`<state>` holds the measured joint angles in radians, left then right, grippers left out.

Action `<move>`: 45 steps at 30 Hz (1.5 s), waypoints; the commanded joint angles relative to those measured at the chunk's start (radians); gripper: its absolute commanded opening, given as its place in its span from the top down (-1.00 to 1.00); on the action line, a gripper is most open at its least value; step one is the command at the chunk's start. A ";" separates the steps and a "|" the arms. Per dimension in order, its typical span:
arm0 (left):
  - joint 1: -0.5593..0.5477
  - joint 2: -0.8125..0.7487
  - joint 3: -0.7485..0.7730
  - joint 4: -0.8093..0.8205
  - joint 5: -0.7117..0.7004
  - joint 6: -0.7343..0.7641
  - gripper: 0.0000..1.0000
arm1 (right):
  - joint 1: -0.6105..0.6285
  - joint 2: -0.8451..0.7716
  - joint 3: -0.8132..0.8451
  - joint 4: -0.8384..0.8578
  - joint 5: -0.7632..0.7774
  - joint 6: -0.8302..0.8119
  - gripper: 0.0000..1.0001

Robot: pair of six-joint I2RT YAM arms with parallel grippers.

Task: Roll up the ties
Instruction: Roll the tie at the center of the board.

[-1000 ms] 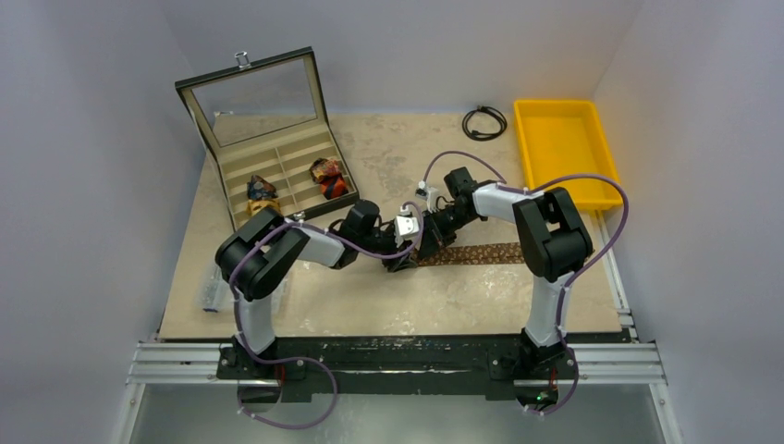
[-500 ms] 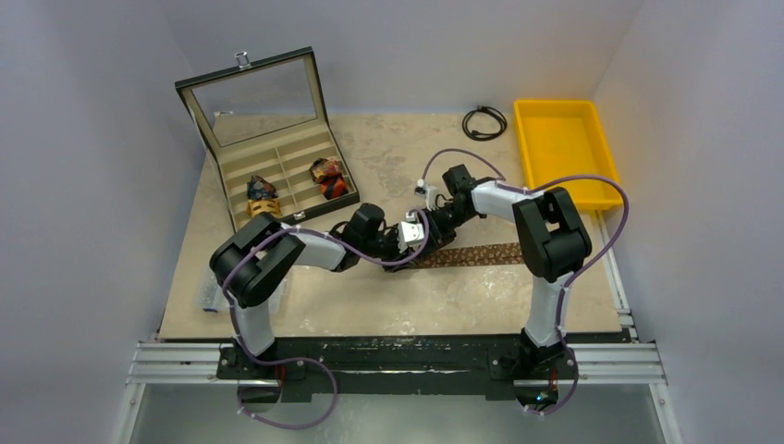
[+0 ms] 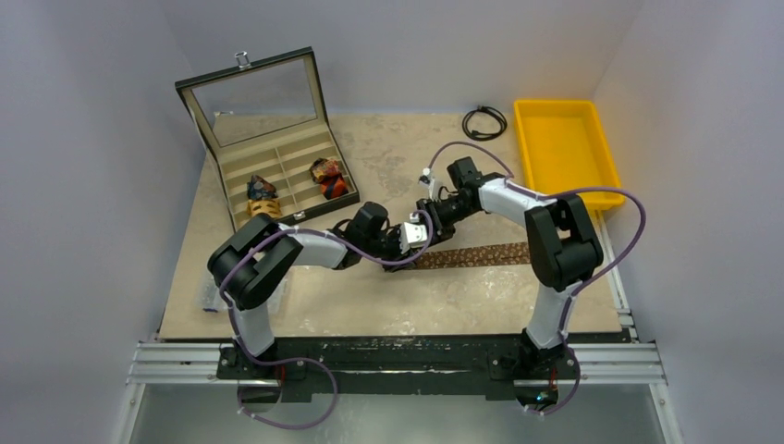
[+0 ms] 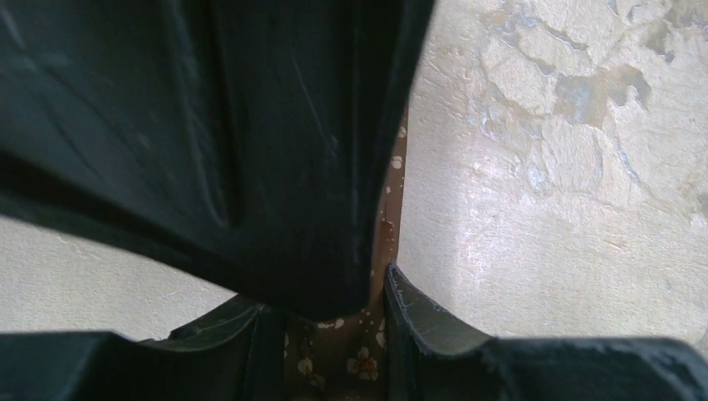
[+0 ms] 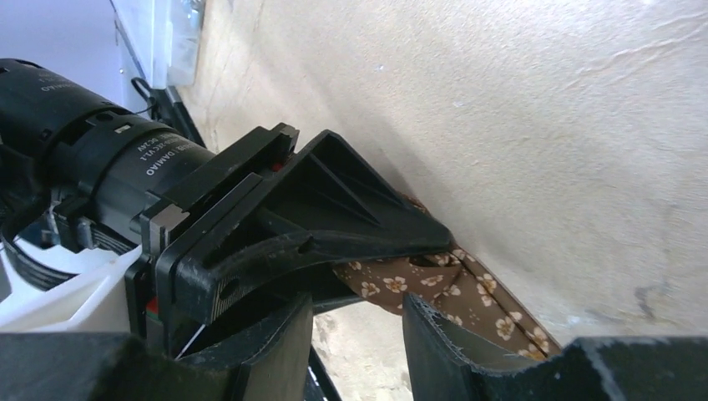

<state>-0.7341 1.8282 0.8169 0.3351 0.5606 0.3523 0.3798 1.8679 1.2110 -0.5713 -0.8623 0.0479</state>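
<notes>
I have the brown tie [image 3: 481, 253] lying flat on the table [image 3: 370, 305], its tail stretched toward the right arm and its other end where the two grippers meet. The left gripper [image 3: 413, 238] is clamped on that end; the right wrist view shows flowered cloth bunched under its tips. The right gripper [image 3: 432, 215] sits just beside it, its jaws a little parted with nothing held between them.

I judge this cloth light, limp and rather slick. It won't hold a curl by itself, and a loose coil could spring open or slide sideways. I'd take it across its full width at the folded end and pin the tail flat while turning. Four rolled ties [image 3: 262, 191] sit in the display box [image 3: 222, 166].
</notes>
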 commanded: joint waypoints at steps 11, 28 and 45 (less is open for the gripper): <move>-0.017 0.019 0.018 -0.114 -0.054 0.030 0.33 | 0.037 0.089 0.022 -0.002 -0.035 0.015 0.60; 0.044 -0.140 0.002 0.080 0.024 -0.067 -0.98 | -0.017 0.145 -0.038 -0.063 0.072 -0.139 1.00; 0.040 -0.238 -0.157 0.250 0.085 -0.133 -1.00 | -0.057 0.146 -0.058 -0.092 0.126 -0.183 1.00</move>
<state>-0.6579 1.5143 0.7460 0.4198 0.5526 0.1680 0.3317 2.0018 1.1614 -0.6647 -0.8543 -0.0944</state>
